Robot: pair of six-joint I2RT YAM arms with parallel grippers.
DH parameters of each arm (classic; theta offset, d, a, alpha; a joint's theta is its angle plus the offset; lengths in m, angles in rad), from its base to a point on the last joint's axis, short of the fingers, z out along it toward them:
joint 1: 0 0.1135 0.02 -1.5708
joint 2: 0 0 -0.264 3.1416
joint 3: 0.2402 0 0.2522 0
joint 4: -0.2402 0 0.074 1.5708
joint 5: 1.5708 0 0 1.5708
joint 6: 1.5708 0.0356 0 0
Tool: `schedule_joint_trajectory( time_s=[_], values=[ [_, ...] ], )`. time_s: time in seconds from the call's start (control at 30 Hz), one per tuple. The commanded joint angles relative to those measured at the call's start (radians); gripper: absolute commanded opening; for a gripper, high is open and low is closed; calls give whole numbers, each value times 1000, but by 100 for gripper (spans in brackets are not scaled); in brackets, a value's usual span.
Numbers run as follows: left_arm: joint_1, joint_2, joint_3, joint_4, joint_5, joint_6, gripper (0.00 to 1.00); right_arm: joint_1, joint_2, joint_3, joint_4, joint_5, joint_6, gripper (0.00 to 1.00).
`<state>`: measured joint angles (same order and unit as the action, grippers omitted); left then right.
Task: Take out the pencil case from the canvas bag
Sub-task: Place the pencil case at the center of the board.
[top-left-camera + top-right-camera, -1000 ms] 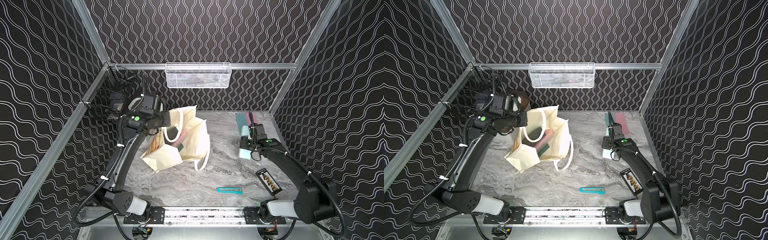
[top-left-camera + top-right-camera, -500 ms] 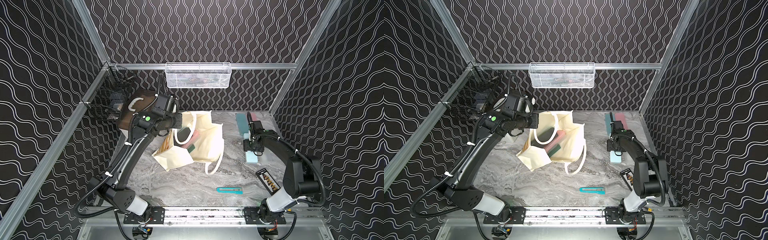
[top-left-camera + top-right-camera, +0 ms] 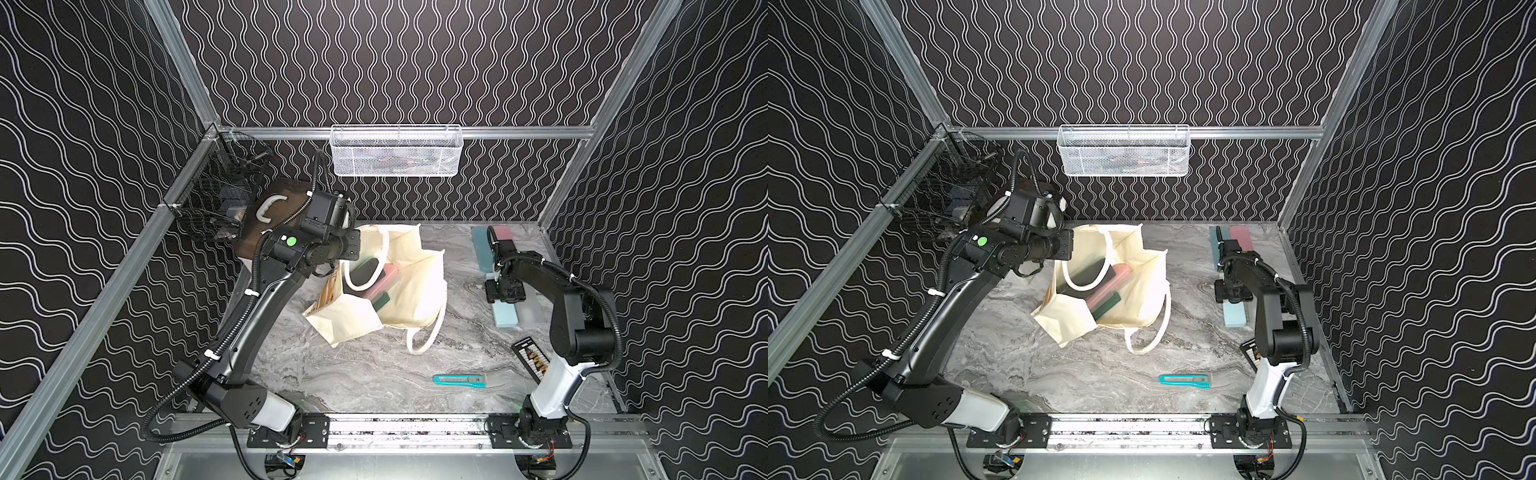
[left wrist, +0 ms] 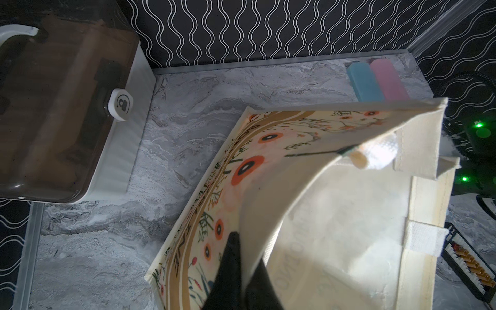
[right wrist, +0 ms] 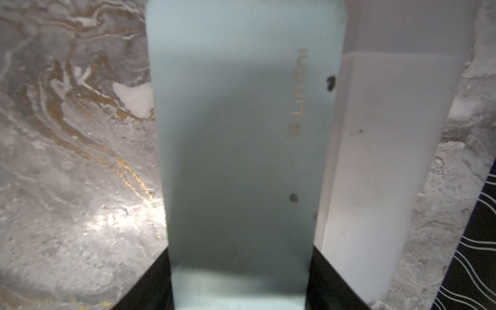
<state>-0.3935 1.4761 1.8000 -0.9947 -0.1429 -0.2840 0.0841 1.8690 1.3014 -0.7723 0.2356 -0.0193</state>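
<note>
As far as countable, pencil cases: seven, with three inside the canvas bag (image 3: 415,291) and four out on the tabletop (image 3: 374,374).
Inside the bag: dark case (image 3: 365,270), rose case (image 3: 386,278), green case (image 3: 380,301), lying together.
Back right corner: teal case (image 3: 482,249) and pink case (image 3: 503,232), side by side.
Near the right edge: light blue pencil case (image 3: 505,318), touching a frosted white case (image 3: 530,311).
Bags: one, mid-tabletop, mouth gaping upward, two loop handles.
State of left gripper (image 4: 243,257): clenched on the bag's printed rim, fabric pinched between the fingers.
State of right gripper (image 5: 241,281): grasping the light blue pencil case, one finger on either long side.
Held case versus bag: outside it, well apart, toward the right edge.
Front edge: one utility knife (image 3: 459,380), teal.
Right edge, nearer the front: one black card (image 3: 528,357), partly under the right arm.
Back left corner: one brown-lidded white box (image 3: 270,208).
Wire baskets: two, black basket (image 3: 216,195) on the left rail, white basket (image 3: 395,151) on the back rail.
</note>
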Motion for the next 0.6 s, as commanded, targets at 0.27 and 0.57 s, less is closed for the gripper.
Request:
schedule_joint_trajectory(
  time_s=[0.27,0.57],
  values=[
    [1,-11,1,40,-29,9,0,0,55,51,-15,48,-39,56],
    [-1,-22,-9,42,-37,10,0,0,59,61,-11,54,-34,75]
  ],
)
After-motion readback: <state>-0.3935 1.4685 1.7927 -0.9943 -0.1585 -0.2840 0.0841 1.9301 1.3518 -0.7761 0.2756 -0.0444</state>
